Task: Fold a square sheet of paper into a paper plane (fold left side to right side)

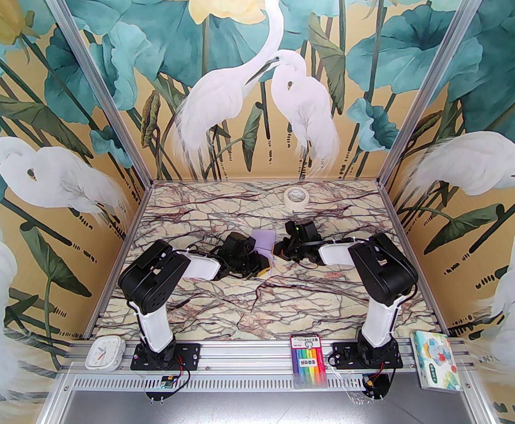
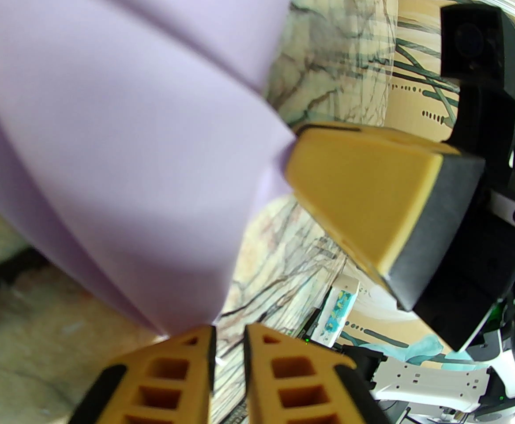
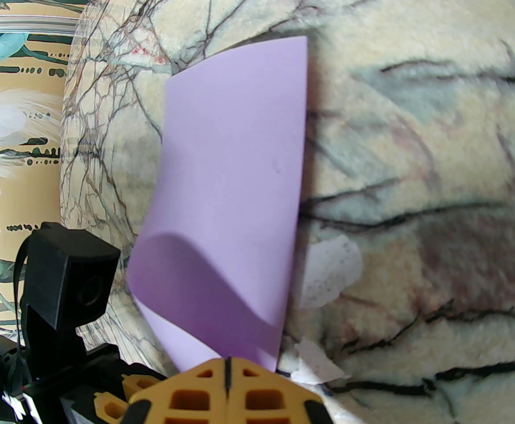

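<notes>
Right gripper [image 3: 226, 364] clamped on an edge of the square sheet of paper [image 3: 235, 183] — curled, raised over the table [image 1: 283, 298]; left gripper [image 2: 228, 330] barely parted, sheet corner at its tips. Table seen through that narrow gap

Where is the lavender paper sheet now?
Top view: the square sheet of paper is at the middle of the table, between the left gripper and the right gripper, which pinches its edge; the tape roll lies behind it.

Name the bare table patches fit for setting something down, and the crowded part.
Bare: near marble between left arm and right arm; far-left corner beside the tape roll. Crowded: centre, where left gripper and right gripper meet at the lavender sheet.
</notes>
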